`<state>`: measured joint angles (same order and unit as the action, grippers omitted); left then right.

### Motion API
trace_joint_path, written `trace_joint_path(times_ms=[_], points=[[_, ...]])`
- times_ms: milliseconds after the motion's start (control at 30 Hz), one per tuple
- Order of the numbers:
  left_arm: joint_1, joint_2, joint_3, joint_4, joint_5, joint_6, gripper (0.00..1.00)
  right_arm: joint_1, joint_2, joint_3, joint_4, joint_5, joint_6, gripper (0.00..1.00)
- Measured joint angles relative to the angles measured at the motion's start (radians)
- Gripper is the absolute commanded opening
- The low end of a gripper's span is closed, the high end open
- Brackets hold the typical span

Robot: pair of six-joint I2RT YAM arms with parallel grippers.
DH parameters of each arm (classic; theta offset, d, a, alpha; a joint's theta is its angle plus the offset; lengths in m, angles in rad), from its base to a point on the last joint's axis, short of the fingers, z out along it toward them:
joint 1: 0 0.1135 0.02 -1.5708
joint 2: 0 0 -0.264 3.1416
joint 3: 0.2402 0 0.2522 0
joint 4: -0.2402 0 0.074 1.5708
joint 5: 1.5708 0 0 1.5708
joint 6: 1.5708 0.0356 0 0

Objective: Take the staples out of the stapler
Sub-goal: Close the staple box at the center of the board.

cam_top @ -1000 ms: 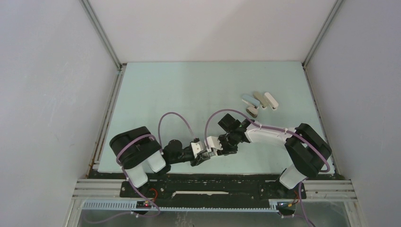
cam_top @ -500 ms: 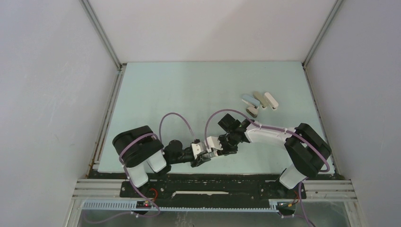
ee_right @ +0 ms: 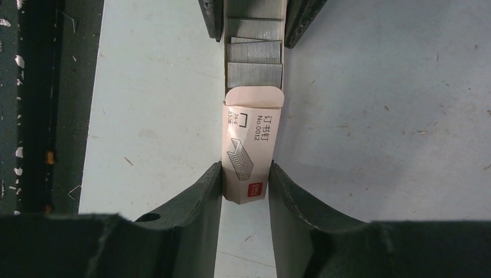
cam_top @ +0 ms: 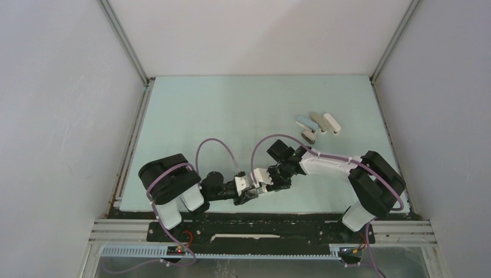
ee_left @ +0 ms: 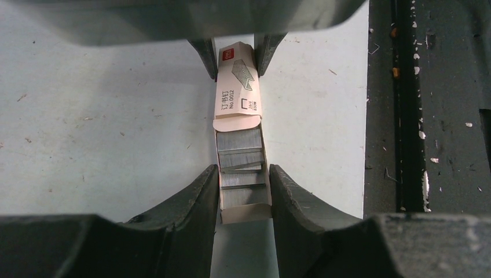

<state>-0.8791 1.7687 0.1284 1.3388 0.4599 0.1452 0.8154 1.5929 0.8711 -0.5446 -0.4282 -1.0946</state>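
Tally, kind by kind
Two grippers, the left gripper [ee_left: 244, 176] and the right gripper [ee_right: 245, 174]; one small white staple box [ee_left: 236, 87]; at least four grey staple strips [ee_left: 240, 142] inside, exact number unclear; one pale-blue stapler [cam_top: 303, 121]; three other small pieces: one beige piece [cam_top: 317, 121], one white piece [cam_top: 332, 123], one dark grey-brown piece [cam_top: 308, 136]

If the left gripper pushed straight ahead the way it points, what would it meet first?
Probably the right gripper, directly opposite. Both are shut on one staple box: the left gripper on its tray end, the right on its sleeve.
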Motion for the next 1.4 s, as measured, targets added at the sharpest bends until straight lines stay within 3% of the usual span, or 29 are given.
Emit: trace_joint_path(times_ms=[1400], points=[[-0.018, -0.001, 0.004, 0.014, 0.014, 0.065, 0.41, -0.008, 0.001, 0.002, -0.024, -0.027, 0.000, 0.43]])
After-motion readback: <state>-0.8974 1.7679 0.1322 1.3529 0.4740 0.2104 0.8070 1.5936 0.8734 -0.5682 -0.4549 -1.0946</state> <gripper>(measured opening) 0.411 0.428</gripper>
